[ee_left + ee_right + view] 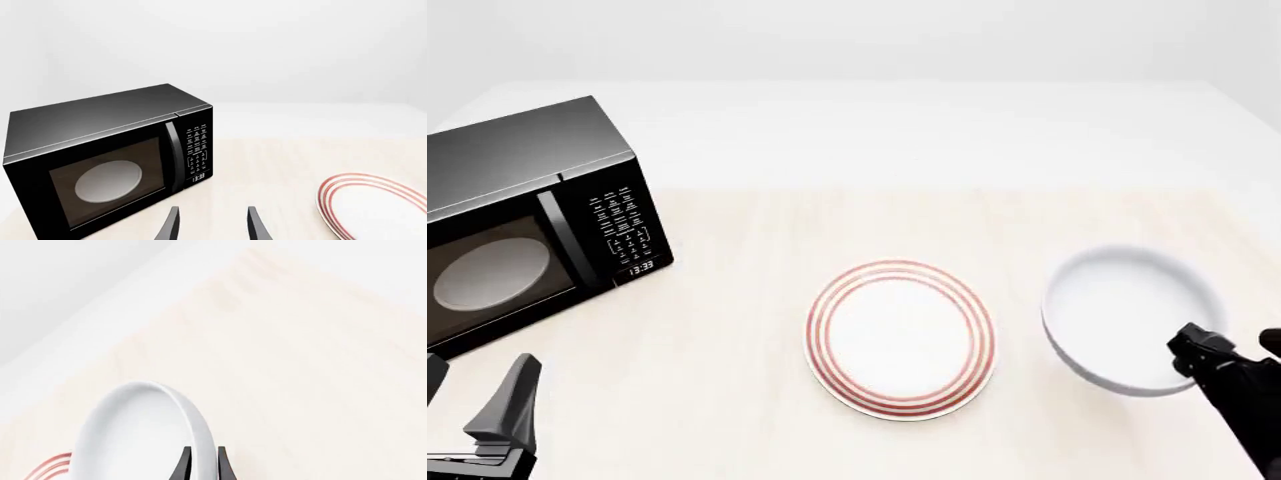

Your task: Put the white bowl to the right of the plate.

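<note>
Right of the plate (900, 338), apart from it, sits the bowl (1121, 315); my right gripper (203, 465) pinches its near-right rim, one finger on either side of the wall. My left gripper (212, 225) hangs spread near the microwave (521, 230).

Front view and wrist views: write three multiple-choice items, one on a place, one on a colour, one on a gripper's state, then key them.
1. Where is the white bowl relative to the plate in the front view?
A. left
B. right
C. on it

2. What colour are the plate's rings?
A. blue
B. green
C. red

3. What is the right gripper doing?
A. pinching the bowl's rim
B. open over the microwave
C. holding the plate

Answers:
1 B, the bowl sits right of the plate with a gap between them.
2 C, red rings circle its rim.
3 A, the right wrist view shows the rim between its narrowly spaced fingers.
</note>
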`<state>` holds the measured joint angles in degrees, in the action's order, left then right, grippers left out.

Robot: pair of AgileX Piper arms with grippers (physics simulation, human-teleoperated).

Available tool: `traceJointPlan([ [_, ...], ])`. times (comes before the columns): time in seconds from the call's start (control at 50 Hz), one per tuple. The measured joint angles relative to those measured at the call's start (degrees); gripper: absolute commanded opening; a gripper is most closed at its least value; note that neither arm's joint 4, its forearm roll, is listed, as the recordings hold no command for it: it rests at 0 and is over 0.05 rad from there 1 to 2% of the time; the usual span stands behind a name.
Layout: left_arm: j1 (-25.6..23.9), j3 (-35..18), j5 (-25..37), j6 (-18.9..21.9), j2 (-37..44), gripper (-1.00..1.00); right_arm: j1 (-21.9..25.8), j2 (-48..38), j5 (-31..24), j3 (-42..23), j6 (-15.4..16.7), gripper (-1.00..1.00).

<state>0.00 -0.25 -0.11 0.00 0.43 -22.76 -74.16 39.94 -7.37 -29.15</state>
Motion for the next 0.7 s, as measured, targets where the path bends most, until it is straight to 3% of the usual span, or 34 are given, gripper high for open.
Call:
traceJointPlan([
  [0.7, 0.0, 0.0, 0.0, 0.0, 0.0, 1.0, -0.3, -20.24, 16.28, -0.11, -0.51, -1.0],
])
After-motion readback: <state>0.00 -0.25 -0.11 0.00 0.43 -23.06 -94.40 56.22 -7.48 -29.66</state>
